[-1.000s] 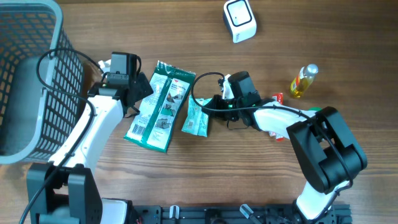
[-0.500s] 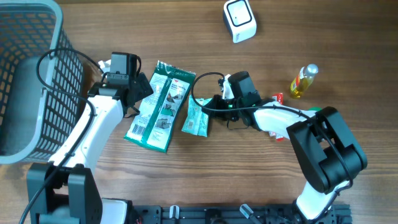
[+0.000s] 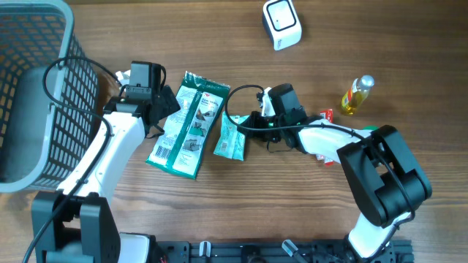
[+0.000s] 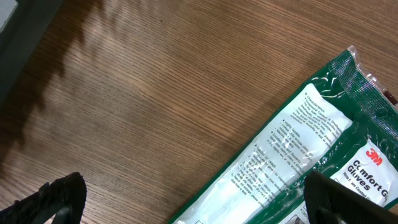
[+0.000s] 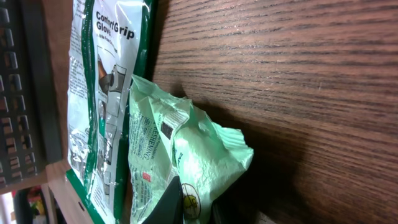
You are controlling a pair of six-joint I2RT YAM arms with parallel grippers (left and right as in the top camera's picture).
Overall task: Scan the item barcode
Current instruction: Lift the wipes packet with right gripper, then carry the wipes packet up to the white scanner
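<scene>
A small light-green packet (image 3: 231, 139) lies on the wooden table, and my right gripper (image 3: 247, 129) is shut on its right edge. In the right wrist view the crumpled packet (image 5: 186, 149) is pinched between the fingers of my right gripper (image 5: 198, 206). A dark-green and white glove package (image 3: 186, 128) lies just left of it, touching it. My left gripper (image 3: 164, 113) hovers open over that package's upper left part. In the left wrist view, the glove package (image 4: 298, 155) runs between the wide-apart tips of my left gripper (image 4: 199, 205). The white scanner (image 3: 281, 23) stands at the table's far edge.
A grey mesh basket (image 3: 29, 95) fills the far left. A yellow bottle (image 3: 356, 95) lies at the right, with a small red item (image 3: 327, 115) beside the right arm. Bare wood lies between the packets and the scanner.
</scene>
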